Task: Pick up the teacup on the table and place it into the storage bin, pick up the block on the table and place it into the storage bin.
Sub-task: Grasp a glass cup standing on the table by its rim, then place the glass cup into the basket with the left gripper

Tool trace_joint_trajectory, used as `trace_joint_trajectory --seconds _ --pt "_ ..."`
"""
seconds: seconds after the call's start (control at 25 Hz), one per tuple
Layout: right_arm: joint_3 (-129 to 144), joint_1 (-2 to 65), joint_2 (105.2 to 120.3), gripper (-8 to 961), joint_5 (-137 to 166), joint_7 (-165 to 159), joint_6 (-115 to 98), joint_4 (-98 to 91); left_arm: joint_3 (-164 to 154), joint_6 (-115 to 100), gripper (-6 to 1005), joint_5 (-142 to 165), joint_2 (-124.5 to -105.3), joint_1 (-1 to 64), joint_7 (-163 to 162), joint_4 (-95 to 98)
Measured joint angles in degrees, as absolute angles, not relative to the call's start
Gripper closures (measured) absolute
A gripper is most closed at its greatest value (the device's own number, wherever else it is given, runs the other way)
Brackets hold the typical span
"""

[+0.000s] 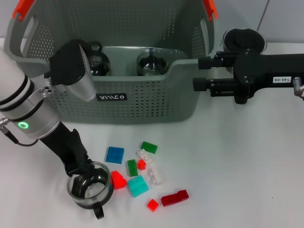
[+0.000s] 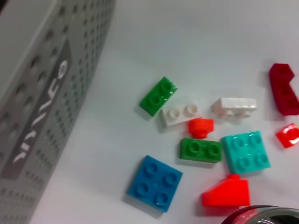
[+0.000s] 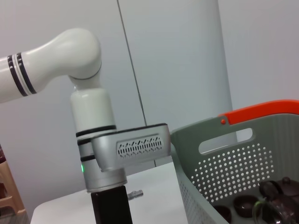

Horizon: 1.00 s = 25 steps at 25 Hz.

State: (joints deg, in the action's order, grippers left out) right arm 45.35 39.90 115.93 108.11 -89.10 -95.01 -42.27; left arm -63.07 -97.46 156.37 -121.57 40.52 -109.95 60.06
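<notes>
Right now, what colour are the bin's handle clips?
Orange; the handle clips show best in the right wrist view.

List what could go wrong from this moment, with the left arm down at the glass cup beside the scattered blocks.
1. The left gripper is at the rim of the clear glass teacup; smooth glass could slip or tip on lifting.
2. The red sloped block lies right against the cup and may get nudged.
3. The grey perforated storage bin already holds dark glassware; a dropped cup could strike it.

Scattered blocks (image 1: 142, 173) crowd the teacup (image 1: 90, 189); the storage bin (image 1: 142, 102) wall seemingly blocks beyond.
</notes>
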Motion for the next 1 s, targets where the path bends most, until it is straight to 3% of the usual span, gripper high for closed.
trace_joint_trajectory --seconds 0.32,1.0 --pt "44.89 39.90 115.85 255 108.11 -88.98 -95.18 -42.27 -55.13 -108.83 939 151.68 -120.55 43.75 -108.84 66.13" --pt "42.56 39.59 115.12 254 108.01 -88.95 -98.49 -42.28 -39.90 -111.75 942 136.10 -113.18 53.78 -112.43 68.92"
